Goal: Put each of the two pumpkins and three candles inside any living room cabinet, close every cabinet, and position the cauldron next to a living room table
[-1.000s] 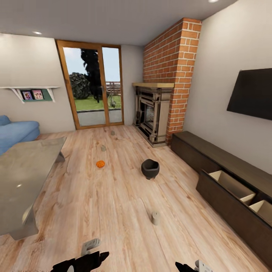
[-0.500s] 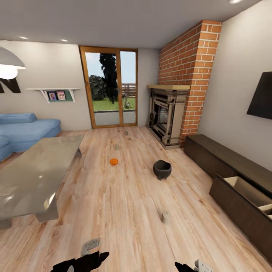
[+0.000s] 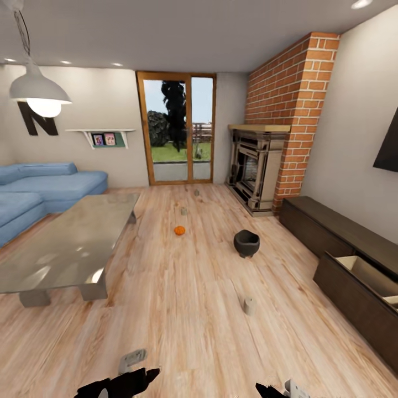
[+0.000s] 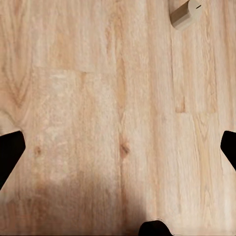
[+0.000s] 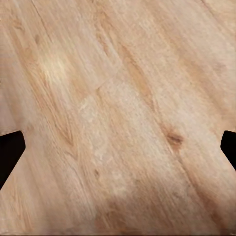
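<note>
Living room seen from the robot's head, with the cauldron (image 3: 246, 243) as reference. The black cauldron stands upright on the light wood-plank floor (image 3: 166, 298), well apart from every other item. One small orange pumpkin (image 3: 179, 230) lies on the floor between the cauldron and the coffee table (image 3: 72, 249); the glossy grey tabletop is bare. A beige candle (image 3: 250, 305) stands on the floor on the robot's side of the cauldron. Two further candles lie beyond the pumpkin: one (image 3: 183, 210) just past it, another (image 3: 197, 192) farther on, near the glass garden doors (image 3: 177, 130). The dark-brown cabinet (image 3: 337, 249) runs along the wall on the far side of the cauldron from the table; its nearer front is pulled open, exposing pale compartments, while the front nearer the brick fireplace (image 3: 260, 171) is closed. A blue corner sofa (image 3: 44, 190) sits beyond the table.

The left gripper (image 3: 119, 382) and the right gripper (image 3: 276, 391) appear at the lower edge of the head view, both low over the floor. In each wrist view the dark finger tips stand at opposite edges with bare planks between, so both sets of jaws are spread wide and hold nothing. The left wrist view also shows one candle (image 4: 186, 12) on the floor ahead.
</note>
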{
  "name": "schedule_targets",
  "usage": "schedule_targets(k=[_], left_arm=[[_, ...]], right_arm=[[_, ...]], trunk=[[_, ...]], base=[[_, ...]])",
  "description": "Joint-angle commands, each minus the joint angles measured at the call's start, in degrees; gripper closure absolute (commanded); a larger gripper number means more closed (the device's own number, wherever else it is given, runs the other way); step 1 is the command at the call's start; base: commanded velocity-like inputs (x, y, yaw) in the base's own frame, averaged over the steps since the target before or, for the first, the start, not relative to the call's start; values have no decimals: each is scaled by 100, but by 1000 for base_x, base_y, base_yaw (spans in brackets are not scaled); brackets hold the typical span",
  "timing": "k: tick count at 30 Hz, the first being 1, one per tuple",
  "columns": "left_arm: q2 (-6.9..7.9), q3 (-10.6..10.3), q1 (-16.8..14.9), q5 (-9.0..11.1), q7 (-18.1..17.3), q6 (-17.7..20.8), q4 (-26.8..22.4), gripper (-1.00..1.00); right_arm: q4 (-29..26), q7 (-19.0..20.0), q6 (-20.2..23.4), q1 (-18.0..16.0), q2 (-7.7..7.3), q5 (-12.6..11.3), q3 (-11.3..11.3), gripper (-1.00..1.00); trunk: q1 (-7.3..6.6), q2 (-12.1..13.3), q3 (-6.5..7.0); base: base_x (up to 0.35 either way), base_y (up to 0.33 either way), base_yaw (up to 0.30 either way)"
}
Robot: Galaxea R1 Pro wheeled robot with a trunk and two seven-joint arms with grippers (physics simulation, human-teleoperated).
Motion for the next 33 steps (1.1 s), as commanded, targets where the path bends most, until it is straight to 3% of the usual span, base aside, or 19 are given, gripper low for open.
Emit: schedule_targets(k=[1,17,33], left_arm=[[2,-6,-4,45,3,35,-3,-100],[2,3,-4,61,4,35,8,-100],[5,3,-4,67,3,35,79,-100]], right_arm=[[-7,5,23,-1,-5,-44,18,-100],[-7,-14,28,-1,-5,-44,18,-100],[-7,-29,22,-1,3,-44,18,-100]], trunk=[[-4,-4,-6],[-4,-4,-6],[-4,-4,-6]], base=[[-337,0,263],[-267,0,272],[-39,0,274]])
